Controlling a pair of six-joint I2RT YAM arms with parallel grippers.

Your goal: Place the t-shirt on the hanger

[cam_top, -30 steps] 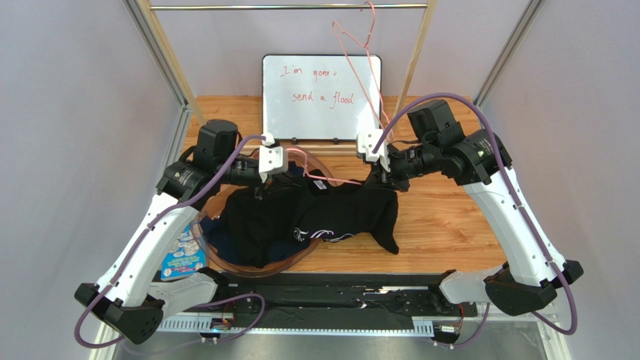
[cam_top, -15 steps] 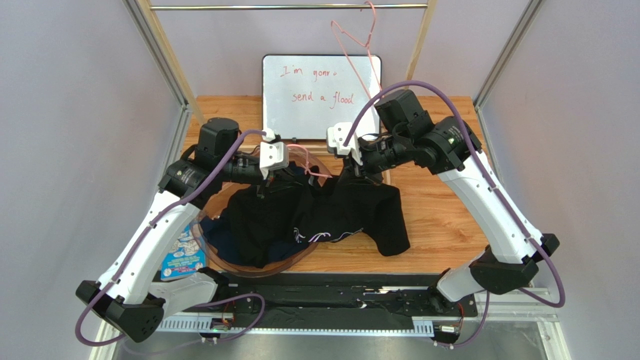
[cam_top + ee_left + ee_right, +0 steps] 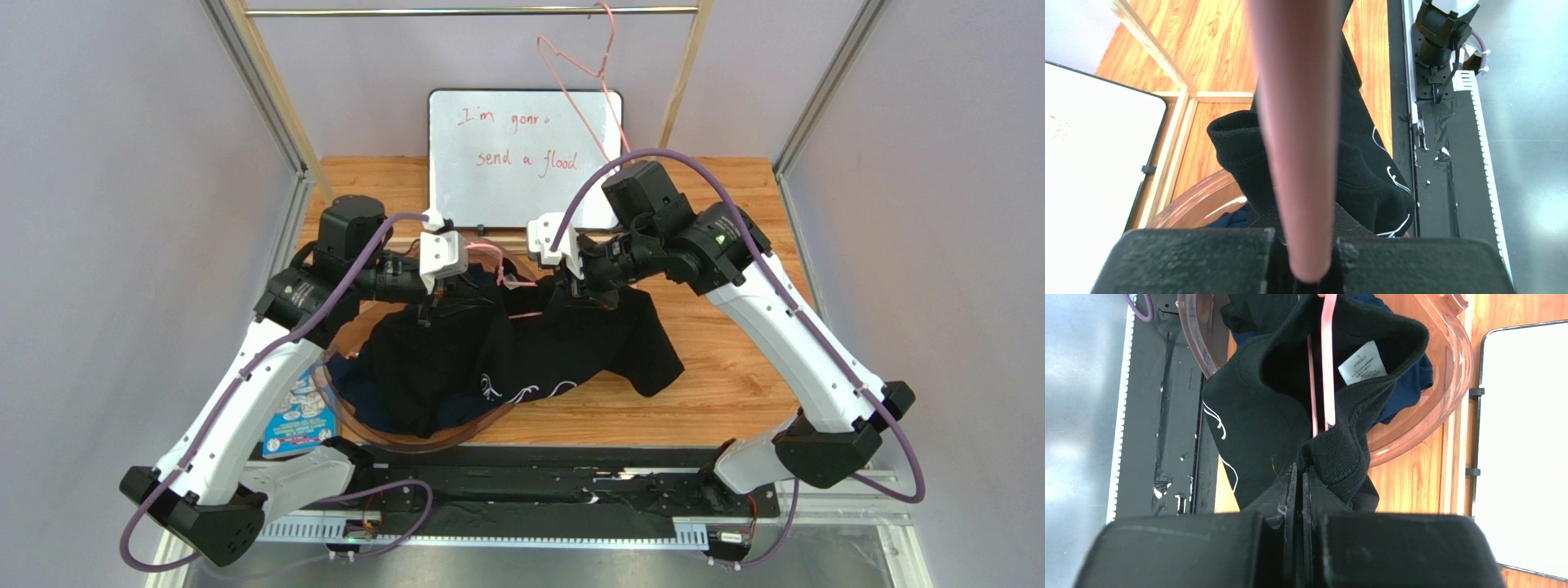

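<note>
Now left end effector (image 3: 1309,260) clamps hanger (image 3: 1293,122); right end effector (image 3: 1300,478) pinches t-shirt (image 3: 1257,416) collar, seemingly; basin (image 3: 1455,386) beneath.

Two hangers (image 3: 1328,355), one t-shirt (image 3: 552,349), one whiteboard (image 3: 525,172)

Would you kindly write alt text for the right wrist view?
The right tool pinches the collar of a black t-shirt, with a pink wire hanger reaching into its neck opening. Behind lie a translucent tub and a whiteboard.
</note>
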